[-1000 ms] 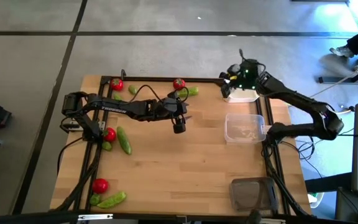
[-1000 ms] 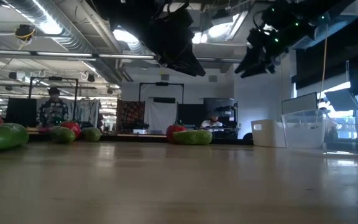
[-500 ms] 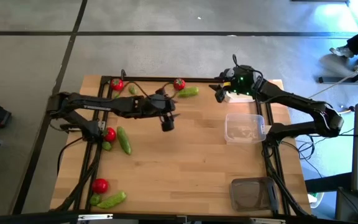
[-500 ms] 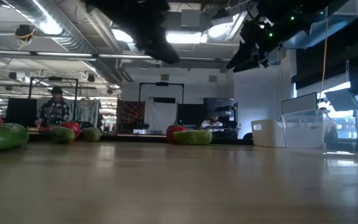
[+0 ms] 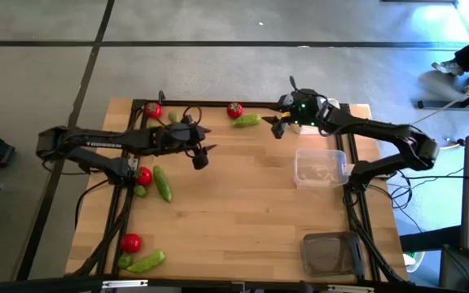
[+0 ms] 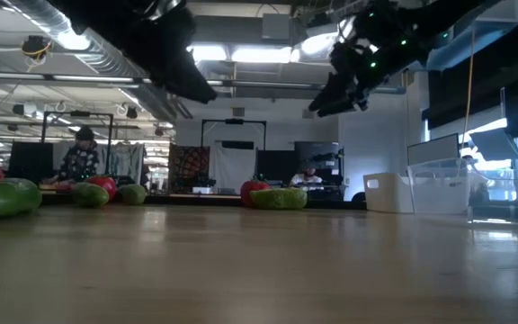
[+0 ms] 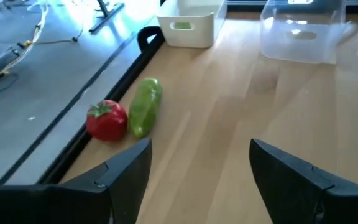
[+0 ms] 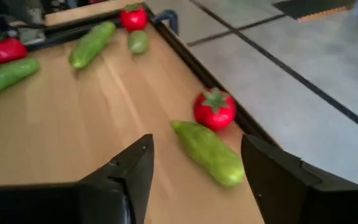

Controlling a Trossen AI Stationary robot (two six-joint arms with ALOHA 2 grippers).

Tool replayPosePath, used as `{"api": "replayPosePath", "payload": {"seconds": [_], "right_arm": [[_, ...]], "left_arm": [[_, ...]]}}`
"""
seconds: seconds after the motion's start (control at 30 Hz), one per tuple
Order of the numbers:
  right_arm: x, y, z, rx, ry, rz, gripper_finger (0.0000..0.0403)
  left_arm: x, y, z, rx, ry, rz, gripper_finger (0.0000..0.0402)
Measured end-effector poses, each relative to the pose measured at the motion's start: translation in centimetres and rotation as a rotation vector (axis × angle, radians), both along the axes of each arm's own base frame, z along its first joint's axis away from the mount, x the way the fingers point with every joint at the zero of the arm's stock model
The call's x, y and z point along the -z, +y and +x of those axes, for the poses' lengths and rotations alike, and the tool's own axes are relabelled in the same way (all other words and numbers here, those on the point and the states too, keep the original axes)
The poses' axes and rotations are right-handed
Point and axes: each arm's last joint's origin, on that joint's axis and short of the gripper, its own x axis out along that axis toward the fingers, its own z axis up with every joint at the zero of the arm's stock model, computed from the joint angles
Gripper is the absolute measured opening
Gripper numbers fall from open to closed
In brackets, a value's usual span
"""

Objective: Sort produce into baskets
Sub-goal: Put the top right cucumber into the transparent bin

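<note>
Red tomato (image 5: pixel 234 110) touching green pod (image 5: pixel 247 120) at far edge; second tomato (image 5: pixel 153 111) plus small lime (image 5: pixel 174 118) far left; tomato (image 5: pixel 143 176) beside long pod (image 5: pixel 162 183) mid-left; tomato (image 5: pixel 131 242) and pod (image 5: pixel 145 262) near-left corner; white basket (image 5: pixel 316 126), clear basket (image 5: pixel 320 167), dark grey basket (image 5: pixel 329 252) lined down right side, upright.

My high cam looks straight down on the whole table (image 5: pixel 243 203) and both arms, while the low cam sits at tabletop level, facing across the wood into the room behind. Both wrist cams ride well above the surface, each peering fwd between its own fingers, and both catch the same red tomato (image 7: pixel 107 119) and green pod (image 7: pixel 145 106) by the far rail.
</note>
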Motion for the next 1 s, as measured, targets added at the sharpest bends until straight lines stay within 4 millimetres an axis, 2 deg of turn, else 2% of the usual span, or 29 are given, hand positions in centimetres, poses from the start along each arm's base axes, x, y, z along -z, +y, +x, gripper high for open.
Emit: {"api": "replayPosePath", "payload": {"seconds": [0.27,0.4,0.7,1.0], "right_arm": [[1.2,-2.3,3.6,-0.008,0.104,0.043,0.0321],[1.8,-3.5,5.4,-0.023,0.223,0.023,0.0348],[3.5,-5.5,8.2,-0.052,0.391,-0.051,0.0353],[6.7,-6.2,9.2,-0.115,0.495,-0.069,0.0353]], "left_arm": [[0.4,0.0,-0.2,-0.002,-0.007,-0.004,0.0265],[0.4,0.0,-0.2,-0.002,-0.006,-0.004,0.0265],[0.4,-0.1,-0.2,0.001,-0.002,-0.006,0.0265],[0.4,-0.1,-0.2,0.001,-0.002,-0.006,0.0265]]}}
